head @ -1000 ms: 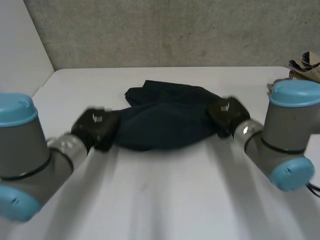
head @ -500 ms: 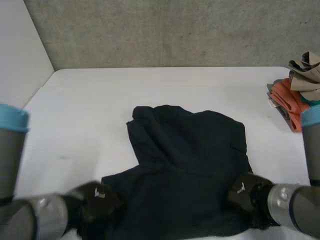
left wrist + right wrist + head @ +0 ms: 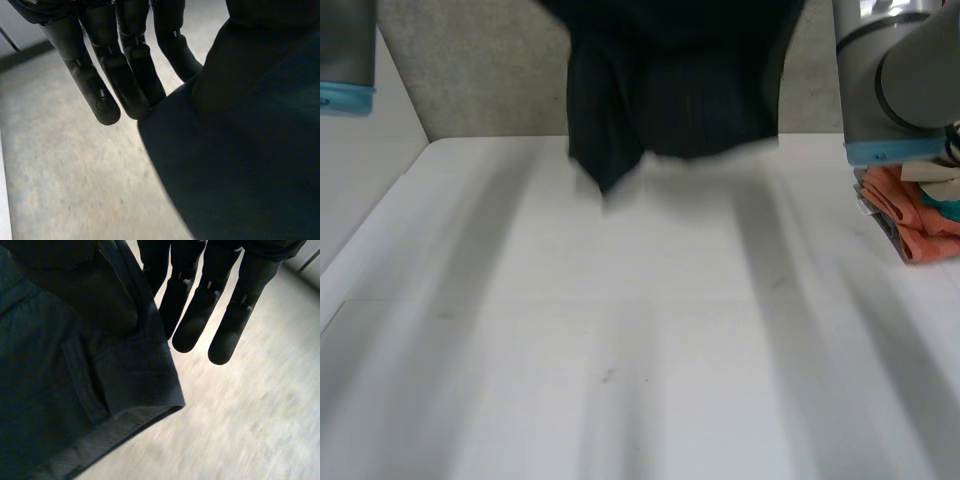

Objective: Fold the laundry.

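— What takes up the most room?
— The white table (image 3: 640, 360), which runs back to a grey wall (image 3: 470, 90).
— And where is the laundry?
— A dark garment (image 3: 670, 80) hangs in the air over the far part of the table, between the two arms. Its lower edge is uneven, and one corner droops lowest on the side nearer the left arm.
— How do the arms stand?
— The left arm (image 3: 345, 50) is high at one side and the right arm (image 3: 890, 80) high at the other, both well above the tabletop.
— Is anything lying on the table?
— A pile of clothes (image 3: 910, 215), orange, teal and beige, sits at the table's right edge below the right arm, well apart from the garment.
— What about the hands?
— The left hand (image 3: 122, 75) has its fingers straight and close together. The cloth is bunched just beside them on the thumb side and lies under the thumb, so the hand is pinching the garment there. The right hand (image 3: 200, 305) does the same on its side: straight fingers, with cloth gathered against them and held.
— Any smaller detail?
— A stitched hem (image 3: 140, 385) hangs just beside the right hand's fingers.
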Robot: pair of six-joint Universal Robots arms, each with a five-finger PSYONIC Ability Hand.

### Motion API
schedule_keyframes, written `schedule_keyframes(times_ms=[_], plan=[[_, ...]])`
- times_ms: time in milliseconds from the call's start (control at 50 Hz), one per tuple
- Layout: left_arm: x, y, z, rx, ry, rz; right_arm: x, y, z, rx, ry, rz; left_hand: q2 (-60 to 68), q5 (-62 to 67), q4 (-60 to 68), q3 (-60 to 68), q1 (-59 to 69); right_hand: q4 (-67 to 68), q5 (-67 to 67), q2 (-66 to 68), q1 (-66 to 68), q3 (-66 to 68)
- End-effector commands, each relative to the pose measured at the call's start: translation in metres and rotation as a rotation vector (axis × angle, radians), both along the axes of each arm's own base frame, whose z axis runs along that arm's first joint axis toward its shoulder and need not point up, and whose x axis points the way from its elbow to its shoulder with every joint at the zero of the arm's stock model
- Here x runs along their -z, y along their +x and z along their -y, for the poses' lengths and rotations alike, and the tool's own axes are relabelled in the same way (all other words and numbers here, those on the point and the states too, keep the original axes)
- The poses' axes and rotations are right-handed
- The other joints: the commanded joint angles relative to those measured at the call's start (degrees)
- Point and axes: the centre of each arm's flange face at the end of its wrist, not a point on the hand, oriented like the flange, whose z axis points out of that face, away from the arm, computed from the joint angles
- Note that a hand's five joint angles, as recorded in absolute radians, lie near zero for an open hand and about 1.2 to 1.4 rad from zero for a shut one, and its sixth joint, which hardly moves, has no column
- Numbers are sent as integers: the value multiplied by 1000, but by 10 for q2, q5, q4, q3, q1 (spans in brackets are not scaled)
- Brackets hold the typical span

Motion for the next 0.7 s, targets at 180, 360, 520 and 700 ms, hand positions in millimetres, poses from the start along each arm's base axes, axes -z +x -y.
schedule_keyframes(times_ms=[180,360,520,700], plan=[[132,4,-3,-27,500,140,90,26,33,-169,183,-135,114,136,111,116,131,112,110,124,186,117],[269,-10,-30,-26,852,395,212,29,18,-216,522,-324,114,136,111,116,131,112,110,124,186,117],[320,-2,-62,-63,1096,567,277,16,-25,-142,781,-600,114,136,111,116,131,112,110,124,186,117],[288,20,-98,-65,1176,619,261,-10,-78,-124,1052,-731,114,136,111,116,131,112,110,124,186,117]])
